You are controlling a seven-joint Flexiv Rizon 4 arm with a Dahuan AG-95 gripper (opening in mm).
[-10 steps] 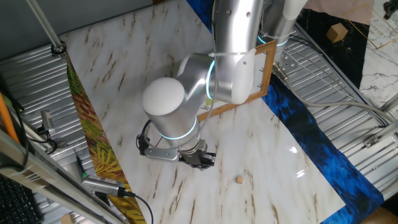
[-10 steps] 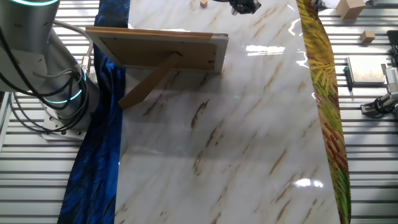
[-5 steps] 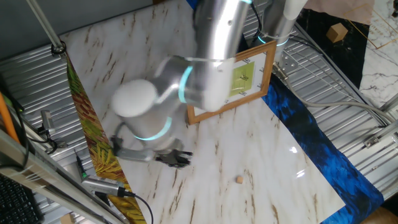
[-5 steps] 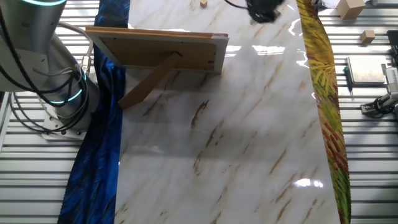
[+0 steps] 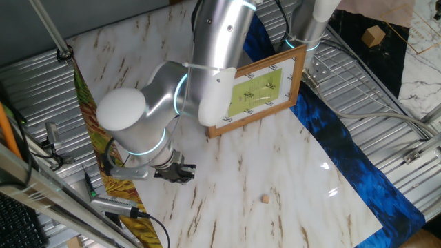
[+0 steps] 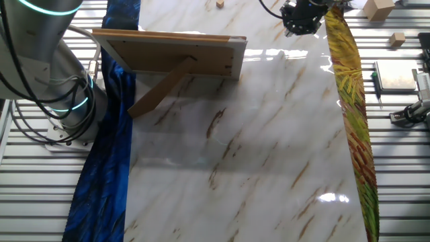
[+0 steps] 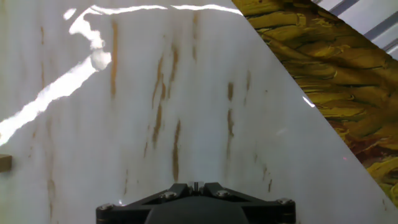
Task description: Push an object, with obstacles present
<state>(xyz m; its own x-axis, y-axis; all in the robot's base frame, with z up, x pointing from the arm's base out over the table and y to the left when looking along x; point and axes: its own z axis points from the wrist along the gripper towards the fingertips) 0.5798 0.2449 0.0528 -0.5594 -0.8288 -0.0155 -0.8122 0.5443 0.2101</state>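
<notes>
- Nub (image 5: 264, 199): I see it alone on the marble table (image 5: 289, 165), near edge, well right of my gripper (image 5: 180, 172).
- Picture frame (image 5: 258, 91) stands upright, far side.
- Gripper sits low by the yellow cloth (image 7: 323, 68); it is closed.

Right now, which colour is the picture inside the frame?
Yellow-green, inside a light-wood picture frame; one fixed view shows it best.

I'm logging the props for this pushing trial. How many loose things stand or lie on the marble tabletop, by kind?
Small wooden nub: 1
Picture frame: 1
Total: 2
</notes>
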